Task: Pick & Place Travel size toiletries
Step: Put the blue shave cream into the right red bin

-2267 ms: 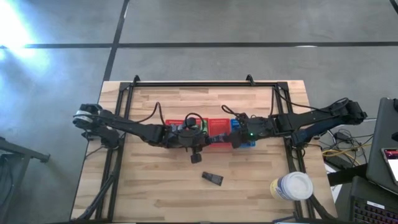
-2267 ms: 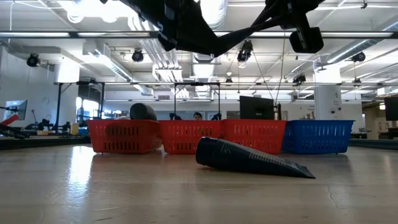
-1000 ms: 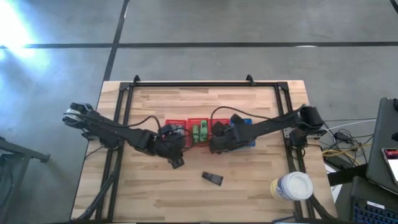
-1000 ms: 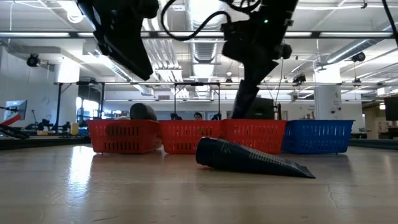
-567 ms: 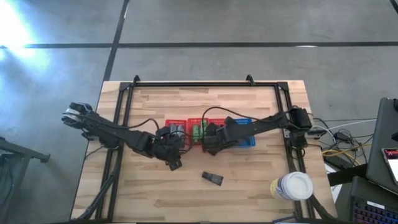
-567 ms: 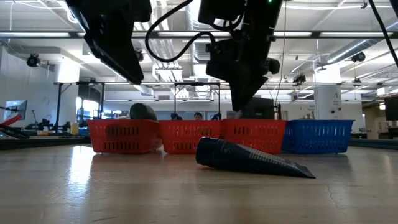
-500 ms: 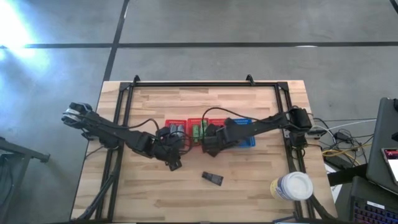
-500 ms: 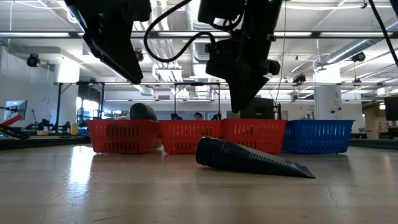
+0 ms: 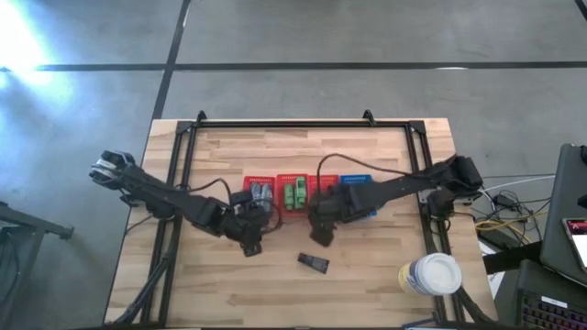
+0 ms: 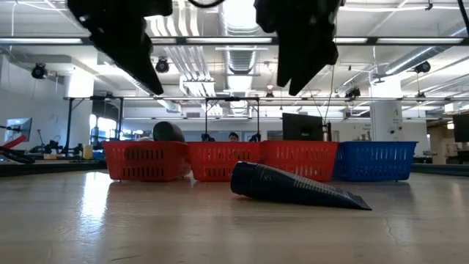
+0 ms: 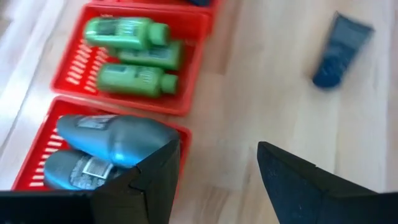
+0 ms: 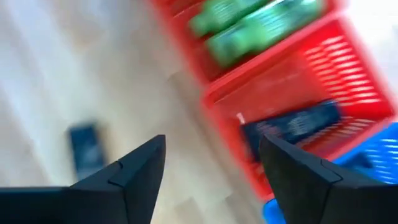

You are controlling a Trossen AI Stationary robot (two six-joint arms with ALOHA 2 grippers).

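A dark tube [image 9: 314, 263] lies flat on the wooden table, near of a row of small baskets; the low view shows the same tube [image 10: 293, 187]. Green bottles [image 11: 134, 56] lie in one red basket and grey rounded containers [image 11: 112, 137] in the red basket beside it. Another dark tube [image 12: 292, 127] lies in a third red basket. My left gripper [image 9: 252, 246] hovers open near of the grey containers' basket. My right gripper [image 9: 323, 238] hovers open between the baskets and the loose tube. Neither has anything between its fingers.
A blue basket [image 9: 358, 194] ends the row on the right. A big white-lidded jar [image 9: 429, 273] stands at the table's near right corner. A black frame [image 9: 275, 124] runs along the far edge and down both sides. Bare wood lies near of the loose tube.
My right gripper has opened. It has drawn back from over the red baskets toward the table's near edge and has come down. My left gripper has drifted a little toward the near left. The loose tube on the table has stayed where it was.
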